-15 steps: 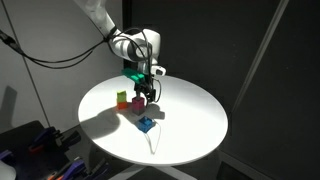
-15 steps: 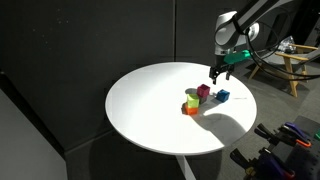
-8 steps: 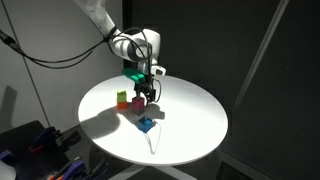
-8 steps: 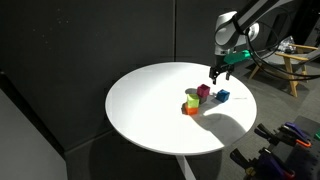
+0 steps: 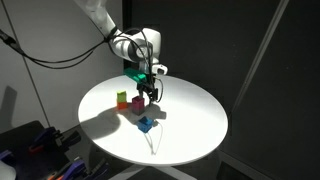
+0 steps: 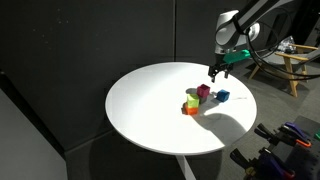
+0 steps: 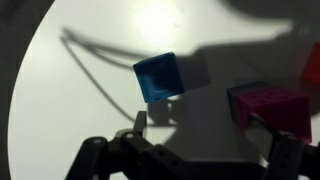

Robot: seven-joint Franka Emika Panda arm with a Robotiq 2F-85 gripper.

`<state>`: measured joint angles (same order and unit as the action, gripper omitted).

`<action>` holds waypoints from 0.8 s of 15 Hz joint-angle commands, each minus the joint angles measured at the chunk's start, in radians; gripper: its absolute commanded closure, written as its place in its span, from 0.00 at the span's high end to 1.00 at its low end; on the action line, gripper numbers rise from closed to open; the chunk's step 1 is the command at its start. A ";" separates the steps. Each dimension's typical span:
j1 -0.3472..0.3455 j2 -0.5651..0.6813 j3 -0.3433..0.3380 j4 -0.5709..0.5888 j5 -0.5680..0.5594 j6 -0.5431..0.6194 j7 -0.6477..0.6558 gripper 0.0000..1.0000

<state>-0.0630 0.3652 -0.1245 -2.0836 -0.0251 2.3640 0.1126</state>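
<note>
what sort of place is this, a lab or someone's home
Most likely a lab or test studio, not a home: black curtains close in a round white table, and a robot arm reaches over small coloured blocks on it.

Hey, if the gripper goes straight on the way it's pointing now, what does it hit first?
Probably the round white table, in the gap between the small blue cube and the magenta cube; depth is unclear.

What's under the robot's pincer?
Below the open pincer lies the white table, dark with shadow there. A blue cube and a magenta cube sit just ahead. The pincer's own body hides the spot straight beneath it.
</note>
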 commanded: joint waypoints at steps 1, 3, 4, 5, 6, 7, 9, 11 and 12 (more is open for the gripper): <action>-0.015 0.019 -0.005 0.028 0.001 0.018 0.009 1.00; -0.022 0.028 -0.009 0.038 0.005 0.024 0.008 1.00; -0.026 0.035 -0.011 0.047 0.007 0.024 0.007 1.00; -0.031 0.042 -0.012 0.056 0.009 0.024 0.005 1.00; -0.035 0.051 -0.013 0.065 0.011 0.024 0.004 1.00; -0.039 0.059 -0.014 0.073 0.011 0.023 0.003 1.00; -0.047 0.075 -0.015 0.089 0.013 0.024 0.000 1.00; -0.052 0.099 -0.014 0.104 0.011 0.028 -0.003 1.00; -0.055 0.108 -0.013 0.110 0.012 0.030 -0.005 1.00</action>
<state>-0.1064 0.4350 -0.1402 -2.0157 -0.0243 2.3927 0.1139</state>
